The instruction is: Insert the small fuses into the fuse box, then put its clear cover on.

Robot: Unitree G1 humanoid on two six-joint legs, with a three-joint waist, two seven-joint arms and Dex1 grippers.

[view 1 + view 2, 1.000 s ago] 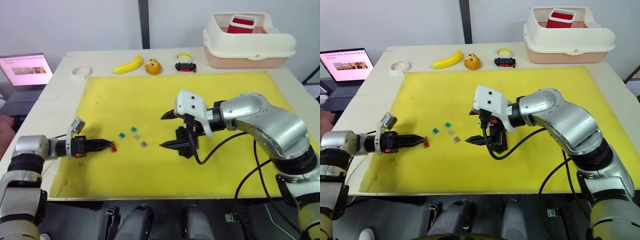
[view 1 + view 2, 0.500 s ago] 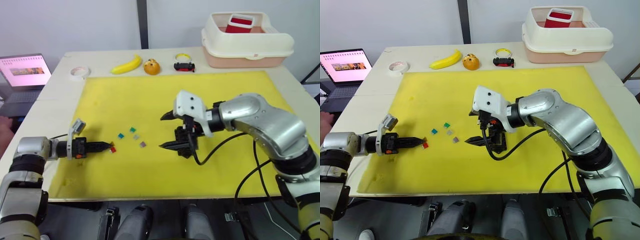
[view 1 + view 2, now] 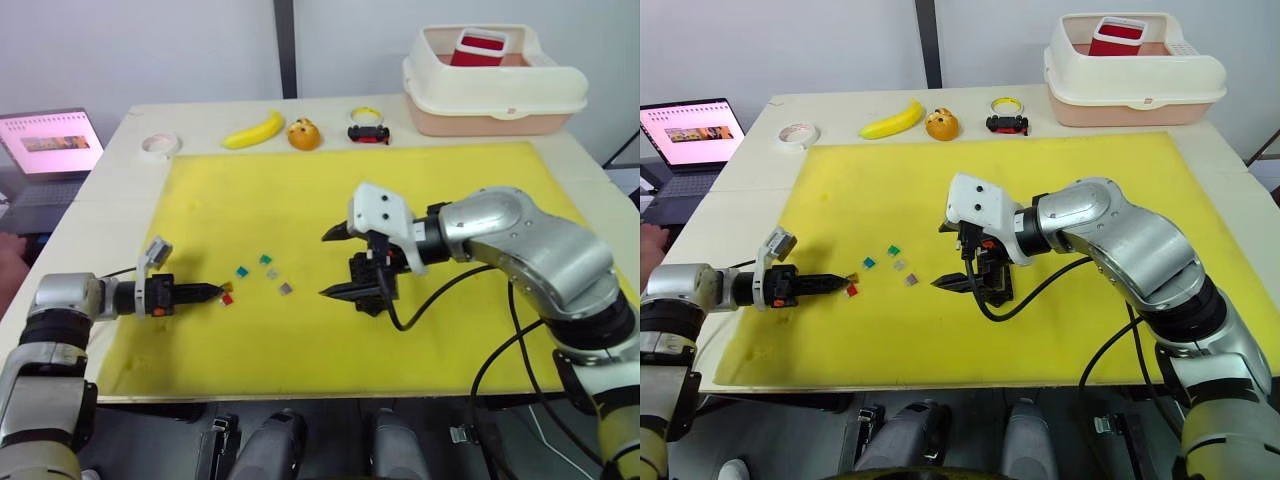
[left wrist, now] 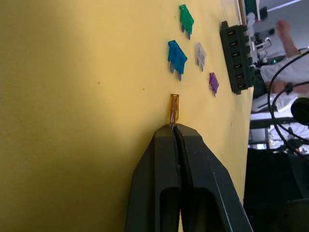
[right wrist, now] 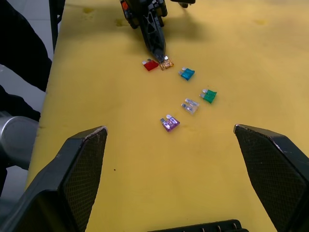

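Several small fuses lie on the yellow mat (image 3: 450, 330): teal (image 3: 242, 271), green (image 3: 266, 259), grey (image 3: 273, 273), purple (image 3: 287, 288) and red (image 3: 227, 298). My left gripper (image 4: 176, 128) lies low over the mat beside the red fuse. It is shut on the prong of an orange fuse (image 4: 174, 107). The black fuse box (image 3: 372, 280) rests mid-mat, to the right of the fuses. My right gripper (image 3: 329, 263) hovers wide open just over the box's left side, holding nothing. The clear cover is out of view.
Along the table's far edge sit a tape roll (image 3: 160, 145), a banana (image 3: 255, 129), an orange ball (image 3: 306, 133) and a toy car (image 3: 371, 132). A cream tub (image 3: 495, 85) stands at the back right. A laptop (image 3: 55, 145) is open at the far left.
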